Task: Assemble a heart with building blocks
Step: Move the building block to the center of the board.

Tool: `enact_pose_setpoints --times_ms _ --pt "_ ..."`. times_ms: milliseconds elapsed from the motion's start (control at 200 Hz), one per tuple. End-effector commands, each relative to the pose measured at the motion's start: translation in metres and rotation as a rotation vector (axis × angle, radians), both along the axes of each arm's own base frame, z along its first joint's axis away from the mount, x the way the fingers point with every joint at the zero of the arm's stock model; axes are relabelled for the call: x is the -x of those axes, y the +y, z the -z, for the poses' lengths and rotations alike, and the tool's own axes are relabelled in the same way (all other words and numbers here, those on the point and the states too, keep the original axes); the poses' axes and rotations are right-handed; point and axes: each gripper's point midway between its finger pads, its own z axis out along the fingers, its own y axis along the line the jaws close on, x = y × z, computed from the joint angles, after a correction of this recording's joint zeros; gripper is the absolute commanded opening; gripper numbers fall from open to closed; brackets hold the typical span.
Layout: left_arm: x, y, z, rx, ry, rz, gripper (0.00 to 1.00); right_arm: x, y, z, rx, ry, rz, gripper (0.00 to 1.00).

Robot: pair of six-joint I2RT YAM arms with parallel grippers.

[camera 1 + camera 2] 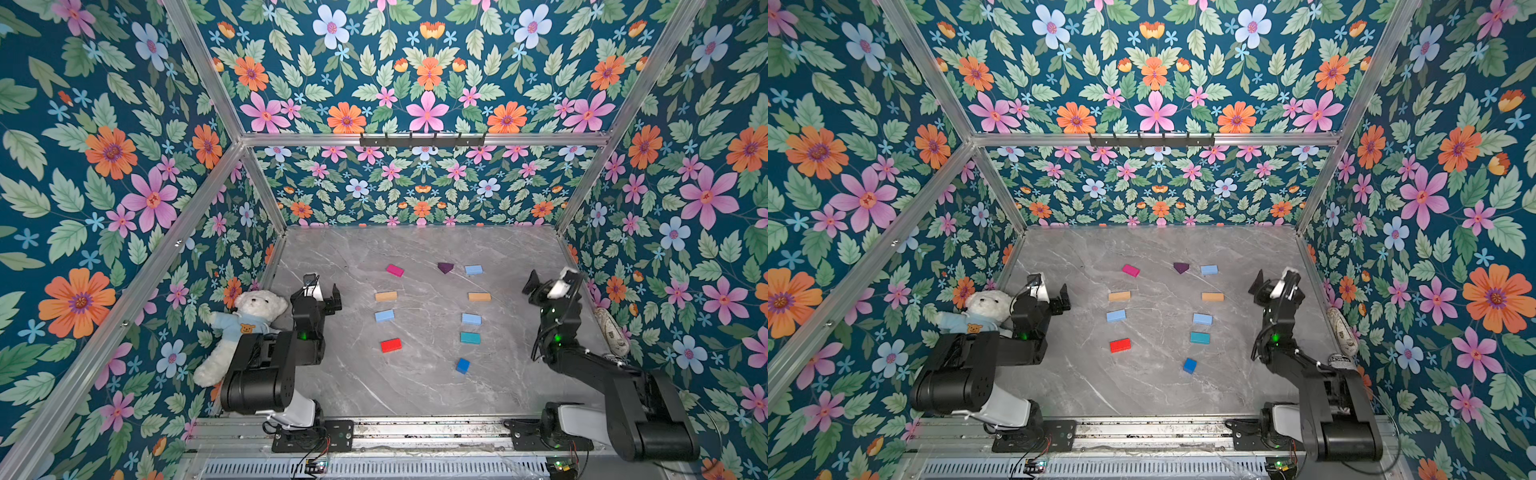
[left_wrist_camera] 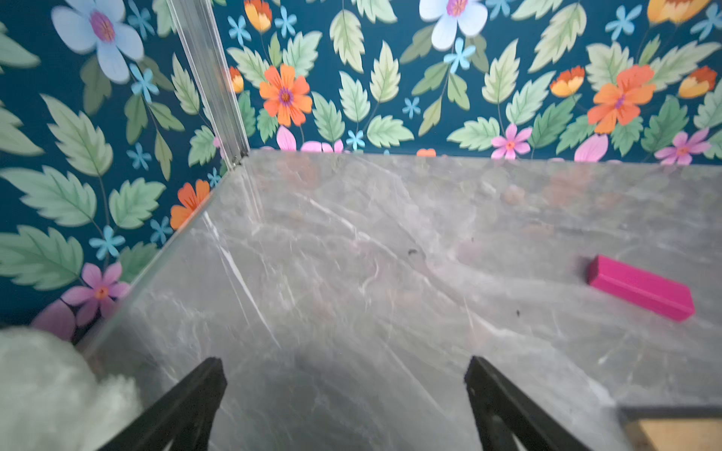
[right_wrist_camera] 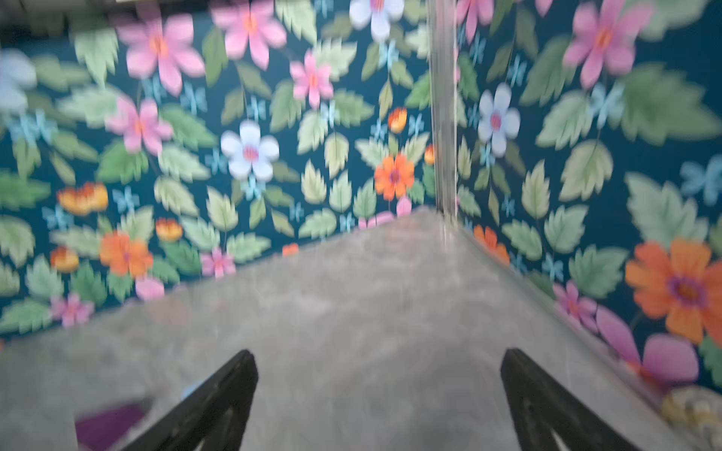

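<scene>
Risk: the ten small painted building blocks (image 1: 471, 319) lie well apart in two loose columns on the grey marble worktop (image 1: 415, 386), so a careless approach could knock neighbours askew. No heart is formed yet. The left gripper (image 1: 323, 291) and right gripper (image 1: 550, 282) are at opposite edges on folded arms, both released and empty.

- A robot lab test cell: aluminium frame (image 1: 299, 140) carrying floral-print walls (image 1: 104, 166).
- Two robot arms (image 1: 266, 374) bolted to a rail (image 1: 428, 430) at a marble-look table (image 1: 415, 386).
</scene>
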Motion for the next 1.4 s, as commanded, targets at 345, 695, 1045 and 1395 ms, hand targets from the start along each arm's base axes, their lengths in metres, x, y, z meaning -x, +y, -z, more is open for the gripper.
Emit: enact_pose_setpoints --times_ms 345,695,1045,1395 --pt "-0.026 -0.094 -0.006 0.155 0.390 0.098 1.00 -0.098 0.149 -0.010 0.197 0.513 -0.581 0.98" --pt "-0.021 -0.128 0.003 0.183 0.449 0.183 1.00 -0.132 0.254 0.108 0.364 0.853 -0.905 0.86" --pt "-0.014 -0.126 0.007 0.171 0.469 0.170 1.00 -0.135 0.285 0.156 0.389 0.945 -1.000 0.80" --pt "-0.019 -0.126 0.010 0.168 0.476 0.161 1.00 -0.136 0.286 0.187 0.414 0.996 -0.969 0.78"
